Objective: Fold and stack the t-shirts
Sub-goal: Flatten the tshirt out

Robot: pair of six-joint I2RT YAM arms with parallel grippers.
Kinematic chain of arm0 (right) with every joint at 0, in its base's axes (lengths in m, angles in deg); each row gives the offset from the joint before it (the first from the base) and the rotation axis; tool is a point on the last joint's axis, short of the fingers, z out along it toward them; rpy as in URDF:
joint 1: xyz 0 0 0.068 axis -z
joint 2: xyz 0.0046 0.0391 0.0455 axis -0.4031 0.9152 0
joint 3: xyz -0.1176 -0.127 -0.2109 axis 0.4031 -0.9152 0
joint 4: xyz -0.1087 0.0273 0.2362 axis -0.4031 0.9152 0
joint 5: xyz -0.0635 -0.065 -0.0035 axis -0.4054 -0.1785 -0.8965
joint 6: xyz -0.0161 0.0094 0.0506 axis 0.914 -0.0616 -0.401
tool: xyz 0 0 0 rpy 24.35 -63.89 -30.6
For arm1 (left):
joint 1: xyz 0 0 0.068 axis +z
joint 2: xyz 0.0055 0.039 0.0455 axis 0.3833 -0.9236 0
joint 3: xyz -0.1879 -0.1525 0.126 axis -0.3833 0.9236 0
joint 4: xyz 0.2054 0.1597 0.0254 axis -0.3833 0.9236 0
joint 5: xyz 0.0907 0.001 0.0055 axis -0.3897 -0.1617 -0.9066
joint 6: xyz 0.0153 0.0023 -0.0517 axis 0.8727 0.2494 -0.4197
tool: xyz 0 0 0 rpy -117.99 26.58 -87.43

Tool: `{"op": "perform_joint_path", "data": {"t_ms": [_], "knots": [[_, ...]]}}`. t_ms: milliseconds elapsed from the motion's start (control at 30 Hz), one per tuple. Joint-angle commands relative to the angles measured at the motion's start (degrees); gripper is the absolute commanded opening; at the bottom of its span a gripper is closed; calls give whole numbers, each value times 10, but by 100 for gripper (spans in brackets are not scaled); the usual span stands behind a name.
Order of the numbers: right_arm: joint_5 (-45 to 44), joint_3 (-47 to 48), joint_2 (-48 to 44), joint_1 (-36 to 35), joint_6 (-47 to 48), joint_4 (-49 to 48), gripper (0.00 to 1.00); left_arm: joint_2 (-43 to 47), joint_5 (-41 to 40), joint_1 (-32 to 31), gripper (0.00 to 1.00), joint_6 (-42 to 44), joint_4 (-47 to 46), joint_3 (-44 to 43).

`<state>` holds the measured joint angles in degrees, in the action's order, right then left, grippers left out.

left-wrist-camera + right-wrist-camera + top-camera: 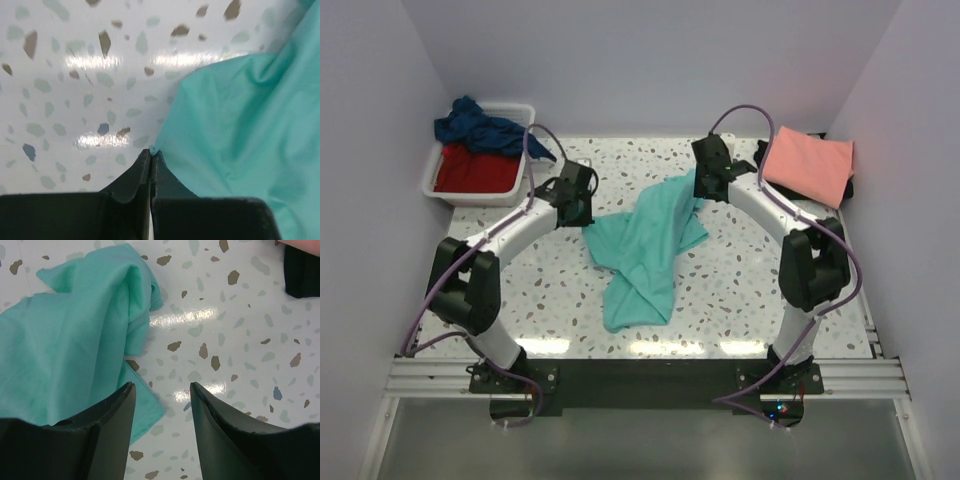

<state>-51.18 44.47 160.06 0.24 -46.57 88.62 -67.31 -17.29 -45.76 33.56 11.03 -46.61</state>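
Top external view, going left to right: a white tub [524, 108] sits at the far left corner of the table [750, 300], with a red t-shirt [475, 170] lying in it and a navy blue t-shirt [480, 128] bunched over its back rim. Next is the left gripper [586, 214], right at the left edge of the turquoise t-shirt [645, 245]. On the left wrist cam its fingers are pressed together with a tiny nub of teal cloth pinched at the tip [151, 152], so it's got the shirt's edge. The shirt itself is crumpled mid-table, running diagonally from far right to near left. The right gripper [706, 192] is at the shirt's far end; the right wrist cam shows its jaws about half open, holding nothing, one finger over the cloth and the other over bare table. Far right, a folded salmon-pink t-shirt [808, 163] lies on top of a black t-shirt [847, 190].
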Motion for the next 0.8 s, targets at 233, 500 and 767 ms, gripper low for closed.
{"op": "perform_joint_path", "data": {"t_ms": [233, 500, 767], "knots": [[14, -96, -127, -27, -8, -12, 54, 48, -25, 5, 0, 51, 50, -306], [55, -167, -159, -122, -4, -43, 54, 26, -58, 5, 0, 45, 53, -436], [152, -162, -116, -187, 24, -79, 54, 48, -156, 5, 0, 71, 16, -463]]}}
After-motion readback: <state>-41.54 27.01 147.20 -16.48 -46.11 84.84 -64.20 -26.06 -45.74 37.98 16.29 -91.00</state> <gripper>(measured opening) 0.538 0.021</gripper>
